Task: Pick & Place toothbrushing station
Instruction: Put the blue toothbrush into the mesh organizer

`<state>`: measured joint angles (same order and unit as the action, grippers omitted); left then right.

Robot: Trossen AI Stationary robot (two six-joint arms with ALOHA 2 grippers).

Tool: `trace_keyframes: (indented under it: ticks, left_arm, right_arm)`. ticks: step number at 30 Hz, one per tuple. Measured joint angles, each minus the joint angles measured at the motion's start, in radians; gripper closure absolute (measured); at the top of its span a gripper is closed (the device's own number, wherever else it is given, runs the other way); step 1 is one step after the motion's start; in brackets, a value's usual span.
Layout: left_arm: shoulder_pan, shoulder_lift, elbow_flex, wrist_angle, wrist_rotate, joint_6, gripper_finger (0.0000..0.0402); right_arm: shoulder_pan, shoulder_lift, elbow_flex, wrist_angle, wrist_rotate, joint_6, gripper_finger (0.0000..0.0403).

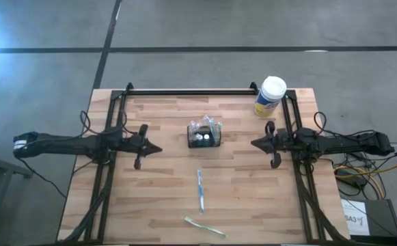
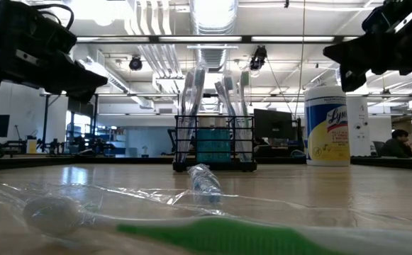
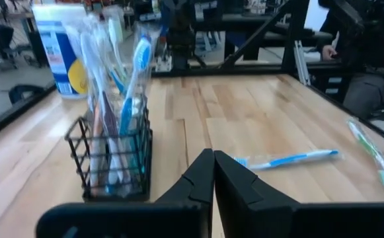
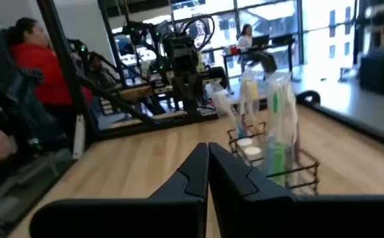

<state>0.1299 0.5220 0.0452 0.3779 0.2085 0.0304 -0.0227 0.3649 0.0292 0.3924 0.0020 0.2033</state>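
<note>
Because both dark claws, the left claw [image 1: 156, 148] and the right claw [image 1: 255, 143], hang pinched shut beside the small black wire caddy [image 1: 206, 139] mid-desk [image 1: 157, 198], reaching in could tip its tall wrapped toothbrushes [image 3: 115, 79].

- We find the toothbrushing station [image 1: 206, 134] at the table's [image 1: 164, 205] centre, toothbrushes standing in it.
- At two o'clock from it stands a canister [image 1: 270, 96].
- At six o'clock lies one wrapped toothbrush [image 1: 200, 189], another [image 1: 204, 226] beyond it.
</note>
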Motion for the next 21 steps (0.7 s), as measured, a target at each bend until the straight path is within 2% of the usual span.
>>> trace_keyframes:
  ticks: [5, 9, 16, 21]
  left_arm:
    - [0.000, 0.000, 0.000, -0.061, 0.000, -0.002, 0.0396]
    - [0.000, 0.000, 0.000, -0.075, 0.000, 0.014, 0.0398]
    - [0.000, -0.003, 0.000, -0.056, -0.018, 0.020, 0.0385]
    - [0.000, -0.003, 0.000, -0.057, -0.026, 0.009, 0.0395]
  right_arm:
    - [0.030, 0.069, 0.048, -0.028, -0.002, 0.055, 0.0394]
    - [0.067, 0.175, 0.174, -0.211, 0.001, 0.132, 0.0394]
    - [0.188, 0.488, 0.435, -0.545, 0.109, 0.300, 0.0394]
    - [0.280, 0.737, 0.607, -0.626, 0.132, 0.466, 0.0394]
